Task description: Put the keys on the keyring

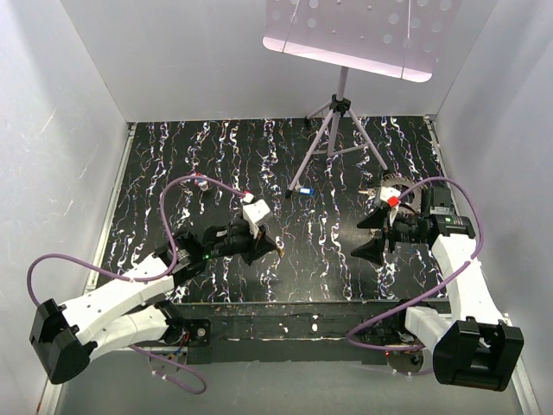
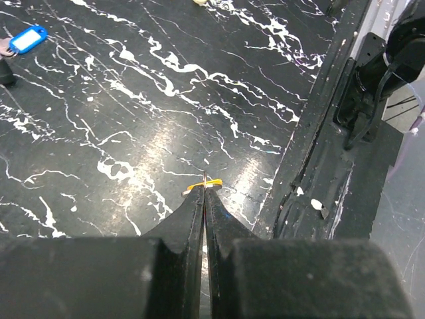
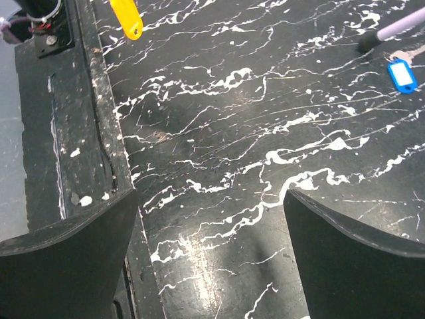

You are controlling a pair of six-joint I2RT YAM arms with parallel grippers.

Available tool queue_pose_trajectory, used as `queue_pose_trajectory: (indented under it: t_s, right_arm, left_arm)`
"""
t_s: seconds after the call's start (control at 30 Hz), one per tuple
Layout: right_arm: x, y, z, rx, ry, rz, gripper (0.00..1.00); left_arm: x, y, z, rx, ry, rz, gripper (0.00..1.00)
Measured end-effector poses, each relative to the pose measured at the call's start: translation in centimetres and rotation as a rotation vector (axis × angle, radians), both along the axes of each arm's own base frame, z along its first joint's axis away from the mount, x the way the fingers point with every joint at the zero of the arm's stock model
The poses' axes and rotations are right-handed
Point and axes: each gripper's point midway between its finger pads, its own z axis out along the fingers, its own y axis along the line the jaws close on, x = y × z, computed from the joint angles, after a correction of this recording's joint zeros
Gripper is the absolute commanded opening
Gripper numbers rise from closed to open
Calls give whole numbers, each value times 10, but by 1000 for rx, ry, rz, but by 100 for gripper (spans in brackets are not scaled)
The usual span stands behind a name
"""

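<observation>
Black counter veined with white, plain white walls all round, and a tripod stand at the back. From above, the keyring lies flat at far right with a silver key beside it. The right pincer hovers just beside both, and the left pincer sits mid-counter. A blue key lies by a tripod foot.

On the left wrist, the left pincer is clamped tight on a yellow key, only a sliver poking out. It's tiny, stiff, feather-light and probably slick, so I'd grip the head and leave the hole free.

On the right wrist, the right pincer is spread fully wide, holding nothing over glossy counter. A yellow key shows at the top edge, but I can't tell if it's the same one. The ring looks rigid and likely to skid, so take it by the rim.
</observation>
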Motion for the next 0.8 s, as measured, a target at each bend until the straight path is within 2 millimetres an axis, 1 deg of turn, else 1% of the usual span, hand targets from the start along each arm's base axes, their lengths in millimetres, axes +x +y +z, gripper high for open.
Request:
queue_pose_trajectory:
  t_s: [0.1,0.23,0.33,0.53,0.7,0.8]
  right_arm:
    - [-10,2,-3,-6,-30,67,100]
    - [-19,6,1,12,-57,146,100]
    - [-21,9,5,29,-57,186,100]
    - [-28,15,7,20,-76,237,100]
    - [-37,24,9,-24,-156,283,100]
    - [-41,29,13,-26,-185,306,100]
  left_arm:
    - [-5,-5,-3,-11,-16,-30,0]
    - [-11,-12,-6,-31,-37,-68,0]
    - [-16,-16,-7,-40,-48,-91,0]
    - [-24,-24,-3,-65,-77,-126,0]
    - [-27,-27,-7,-65,-85,-137,0]
    - [-27,-29,-6,-72,-94,-138,0]
